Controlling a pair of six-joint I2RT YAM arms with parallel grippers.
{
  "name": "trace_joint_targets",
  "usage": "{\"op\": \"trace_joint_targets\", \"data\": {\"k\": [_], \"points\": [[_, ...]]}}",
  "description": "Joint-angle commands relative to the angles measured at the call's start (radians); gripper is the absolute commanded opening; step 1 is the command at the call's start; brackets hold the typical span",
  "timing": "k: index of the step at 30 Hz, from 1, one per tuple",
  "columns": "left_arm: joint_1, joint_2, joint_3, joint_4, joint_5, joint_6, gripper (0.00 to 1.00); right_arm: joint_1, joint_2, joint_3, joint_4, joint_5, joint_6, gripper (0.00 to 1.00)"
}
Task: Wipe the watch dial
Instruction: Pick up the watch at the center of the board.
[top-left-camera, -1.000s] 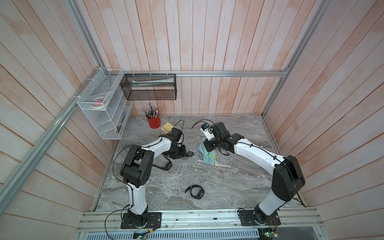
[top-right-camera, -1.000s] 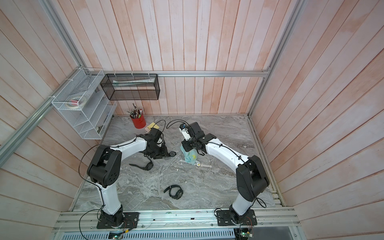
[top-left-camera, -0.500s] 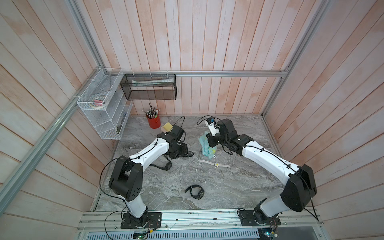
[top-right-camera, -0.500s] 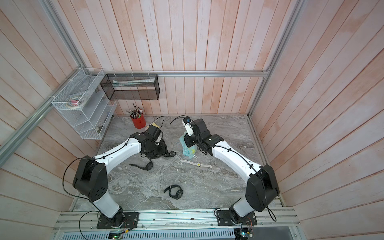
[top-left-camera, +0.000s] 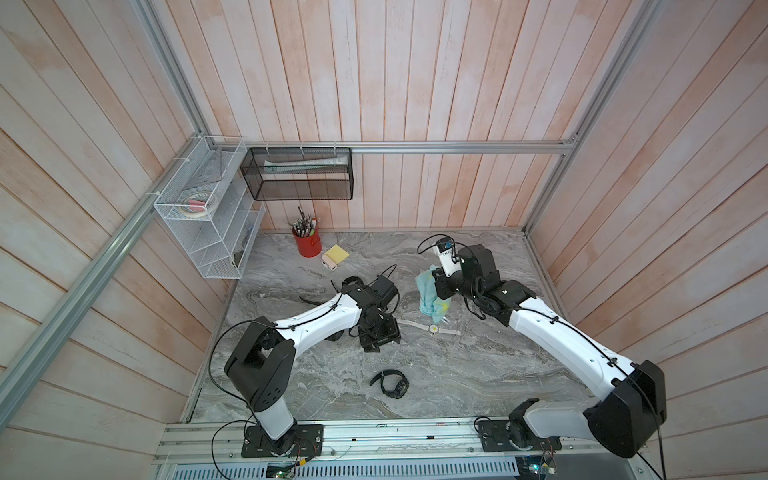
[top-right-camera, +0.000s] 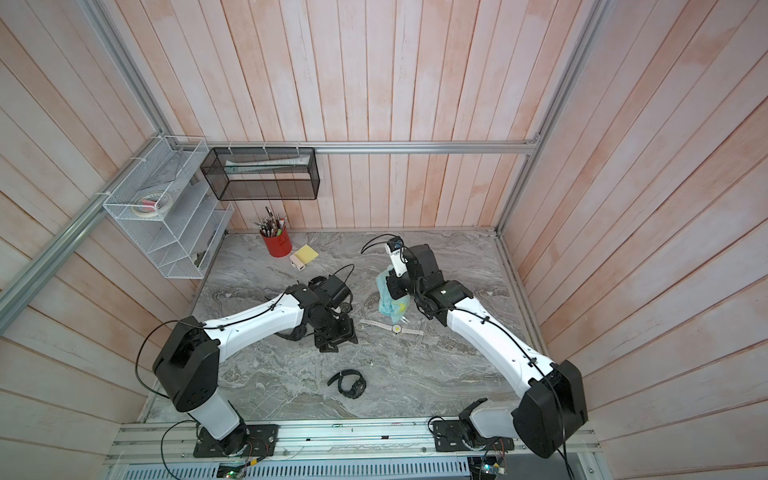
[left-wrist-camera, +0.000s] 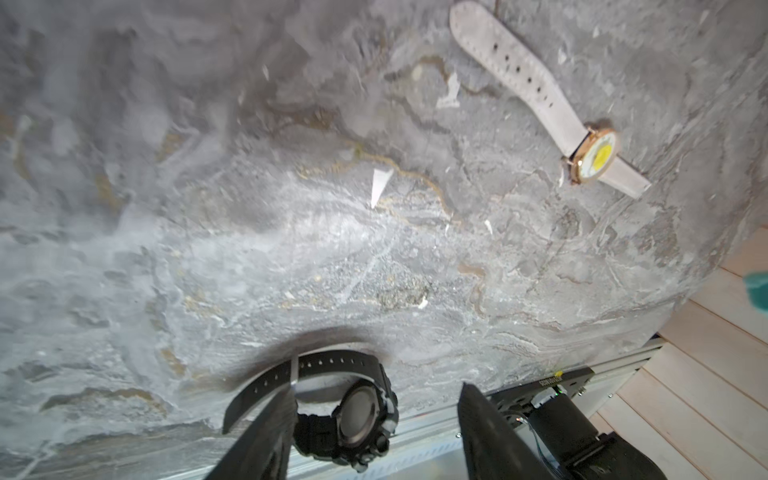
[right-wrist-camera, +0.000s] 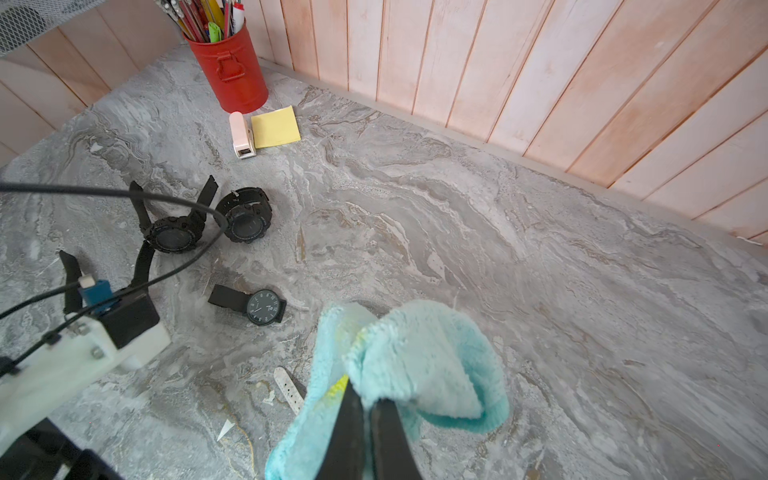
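Pale-strapped watch (top-left-camera: 433, 328), yellow dial up, flat on marble table (top-left-camera: 478, 374), between both arms. Teal cloth (top-left-camera: 430, 295) pinched in closed right gripper (right-wrist-camera: 368, 405), hanging near it. Left gripper (left-wrist-camera: 378, 399) spread, empty. Risk: unpinned watch likely slides under wiping; dangling cloth may snag strap.

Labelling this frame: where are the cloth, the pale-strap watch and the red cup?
cloth (right-wrist-camera: 419, 357): right wrist view, upper fold.
pale-strap watch (left-wrist-camera: 599, 156): left wrist view, yellow dial.
red cup (top-left-camera: 308, 246): in a top view, side wall.
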Motion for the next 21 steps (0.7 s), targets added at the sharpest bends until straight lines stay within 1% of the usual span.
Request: {"op": "trace_joint_targets", "data": {"k": [1,5,8,14,17,21], "points": [[-0.034,0.045,-0.007,-0.005,0.034,-0.102,0.66,-0.025,-0.055,-0.022,0.003,-0.028,-0.019,0.0],[-0.085,0.079,0.013,-0.008,0.053,-0.167,0.66,-0.053,-0.084,-0.044,-0.002,-0.059,-0.033,0.0],[-0.097,0.097,0.035,-0.047,0.051,-0.207,0.67,-0.07,-0.096,-0.049,-0.01,-0.072,-0.045,0.0],[-0.121,0.114,0.028,-0.052,0.077,-0.298,0.68,-0.091,-0.132,-0.081,0.01,-0.094,-0.053,0.0],[-0.133,0.158,0.037,-0.053,0.101,-0.302,0.67,-0.101,-0.145,-0.096,0.019,-0.105,-0.053,0.0],[-0.137,0.206,0.078,-0.072,0.104,-0.279,0.62,-0.109,-0.159,-0.115,0.029,-0.113,-0.056,0.0]]}}
